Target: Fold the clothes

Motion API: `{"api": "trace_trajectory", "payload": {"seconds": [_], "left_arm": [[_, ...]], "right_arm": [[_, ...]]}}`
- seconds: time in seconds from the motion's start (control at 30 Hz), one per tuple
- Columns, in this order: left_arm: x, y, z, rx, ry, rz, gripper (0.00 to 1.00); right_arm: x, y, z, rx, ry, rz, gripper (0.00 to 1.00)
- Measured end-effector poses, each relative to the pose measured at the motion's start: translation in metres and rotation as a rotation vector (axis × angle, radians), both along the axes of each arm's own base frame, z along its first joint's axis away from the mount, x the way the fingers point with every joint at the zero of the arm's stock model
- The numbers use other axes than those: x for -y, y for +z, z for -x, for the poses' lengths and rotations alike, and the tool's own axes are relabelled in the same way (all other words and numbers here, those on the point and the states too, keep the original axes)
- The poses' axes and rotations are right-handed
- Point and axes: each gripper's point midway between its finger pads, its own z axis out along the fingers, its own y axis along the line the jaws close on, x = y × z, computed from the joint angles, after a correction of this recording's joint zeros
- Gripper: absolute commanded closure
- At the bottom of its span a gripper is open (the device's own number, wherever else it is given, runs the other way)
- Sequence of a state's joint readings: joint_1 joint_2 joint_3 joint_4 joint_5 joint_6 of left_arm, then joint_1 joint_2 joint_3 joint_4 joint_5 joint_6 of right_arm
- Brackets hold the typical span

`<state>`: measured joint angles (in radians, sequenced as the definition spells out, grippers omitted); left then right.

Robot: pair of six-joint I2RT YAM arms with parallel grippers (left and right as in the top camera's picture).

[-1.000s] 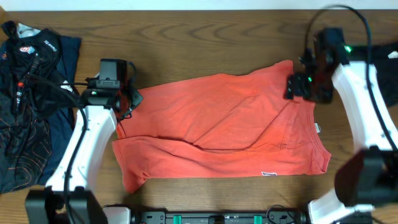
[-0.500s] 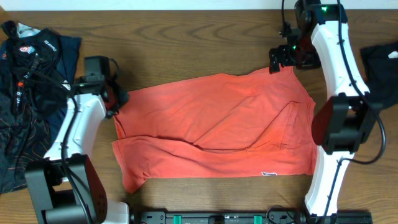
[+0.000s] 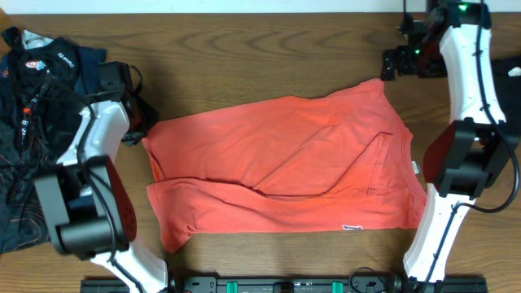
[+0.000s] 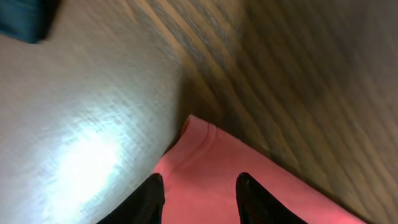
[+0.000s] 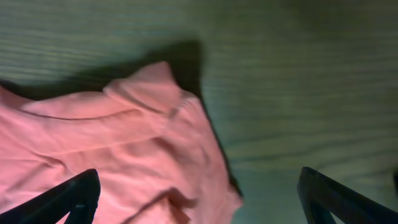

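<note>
The coral-red T-shirt (image 3: 285, 163) lies flat on the wooden table, its near part folded over, with a small white tag (image 3: 352, 227) near the front hem. Its lettering is hidden. My left gripper (image 3: 142, 122) is open just off the shirt's far-left corner. In the left wrist view its gripper (image 4: 199, 180) hovers over that pink corner (image 4: 205, 162). My right gripper (image 3: 392, 65) is wide open beyond the shirt's far-right corner. In the right wrist view its gripper (image 5: 199, 177) hangs over the shirt's corner (image 5: 149, 143), holding nothing.
A heap of dark navy garments with orange print (image 3: 37, 122) lies at the left edge, close to my left arm. Another dark garment (image 3: 506, 89) lies at the right edge. Bare wood (image 3: 244, 49) runs along the far side.
The left gripper has come down beside the shirt's corner and the right has drawn away from the shirt: the left went left and farther back, the right went to the far right. The shirt's far-left corner now shows, lying farther left.
</note>
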<state>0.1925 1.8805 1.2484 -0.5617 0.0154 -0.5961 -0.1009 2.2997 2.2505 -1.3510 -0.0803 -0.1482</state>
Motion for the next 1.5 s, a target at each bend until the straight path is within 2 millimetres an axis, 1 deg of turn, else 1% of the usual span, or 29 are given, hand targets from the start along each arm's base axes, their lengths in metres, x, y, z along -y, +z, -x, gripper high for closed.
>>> {"api": "trace_trajectory", "payload": {"seconds": [0.13, 0.23, 0.5, 0.67, 0.7, 0.8, 0.83, 0.93, 0.97, 1.0, 1.03, 1.07, 1.1, 1.13, 1.17, 1.2, 1.23, 1.27, 1.3, 1.4, 1.5], "left_arm": [[0.002, -0.02, -0.004, -0.046, -0.005, 0.023, 0.58], [0.002, -0.028, -0.01, -0.064, -0.008, 0.036, 0.57], [0.0, -0.029, -0.029, -0.072, -0.01, 0.044, 0.57], [0.0, -0.03, -0.026, -0.092, -0.01, 0.048, 0.57], [0.001, -0.031, -0.023, -0.102, -0.01, 0.05, 0.58], [0.003, -0.032, -0.013, -0.146, -0.012, 0.059, 0.7], [0.005, -0.032, -0.008, -0.167, -0.022, 0.062, 0.71], [0.01, -0.033, 0.003, -0.215, -0.036, 0.075, 0.71], [0.011, -0.033, 0.005, -0.224, -0.038, 0.077, 0.74], [0.012, -0.033, 0.007, -0.231, -0.039, 0.079, 0.81], [0.013, -0.034, 0.009, -0.239, -0.042, 0.08, 0.88], [0.013, -0.034, 0.01, -0.242, -0.044, 0.082, 0.94], [0.014, -0.034, 0.01, -0.242, -0.048, 0.085, 0.94], [0.015, -0.034, 0.009, -0.241, -0.048, 0.087, 0.94], [0.015, -0.034, 0.009, -0.241, -0.051, 0.088, 0.94], [0.015, -0.034, 0.009, -0.241, -0.051, 0.088, 0.94], [0.015, -0.034, 0.009, -0.241, -0.051, 0.089, 0.94], [0.015, -0.034, 0.009, -0.241, -0.051, 0.09, 0.94], [0.015, -0.034, 0.009, -0.241, -0.051, 0.09, 0.94], [0.015, -0.034, 0.009, -0.241, -0.051, 0.09, 0.94], [0.015, -0.034, 0.009, -0.24, -0.051, 0.09, 0.94]], "right_arm": [[0.007, 0.0, 0.001, -0.003, -0.01, 0.002, 0.01], [0.006, 0.0, 0.001, -0.003, -0.001, 0.002, 0.01], [-0.008, -0.001, 0.003, -0.012, 0.033, 0.002, 0.01], [-0.012, -0.001, 0.004, -0.017, 0.045, 0.001, 0.01], [-0.012, -0.001, 0.004, -0.018, 0.045, 0.001, 0.01], [-0.012, -0.001, 0.005, -0.024, 0.045, 0.001, 0.01], [-0.012, -0.001, 0.005, -0.024, 0.045, 0.0, 0.01], [-0.012, -0.001, 0.006, -0.024, 0.045, 0.0, 0.01], [-0.012, -0.001, 0.006, -0.025, 0.045, 0.0, 0.01], [-0.012, -0.001, 0.006, -0.028, 0.045, 0.0, 0.01], [-0.012, -0.001, 0.007, -0.03, 0.045, 0.0, 0.11], [-0.012, -0.001, 0.007, -0.031, 0.052, 0.001, 0.32], [-0.012, -0.001, 0.008, -0.032, 0.054, 0.0, 0.54], [-0.012, -0.001, 0.008, -0.034, 0.052, 0.0, 0.74], [-0.012, -0.001, 0.008, -0.034, 0.052, 0.001, 0.82], [-0.012, -0.001, 0.008, -0.034, 0.052, 0.0, 0.77], [-0.012, -0.001, 0.008, -0.034, 0.051, 0.0, 0.48], [-0.012, -0.001, 0.008, -0.035, 0.043, -0.001, 0.23], [-0.012, -0.001, 0.008, -0.033, 0.044, -0.001, 0.16], [-0.012, -0.002, 0.005, -0.024, 0.044, 0.0, 0.18], [-0.014, -0.009, 0.005, -0.037, 0.045, -0.012, 0.17]]}}
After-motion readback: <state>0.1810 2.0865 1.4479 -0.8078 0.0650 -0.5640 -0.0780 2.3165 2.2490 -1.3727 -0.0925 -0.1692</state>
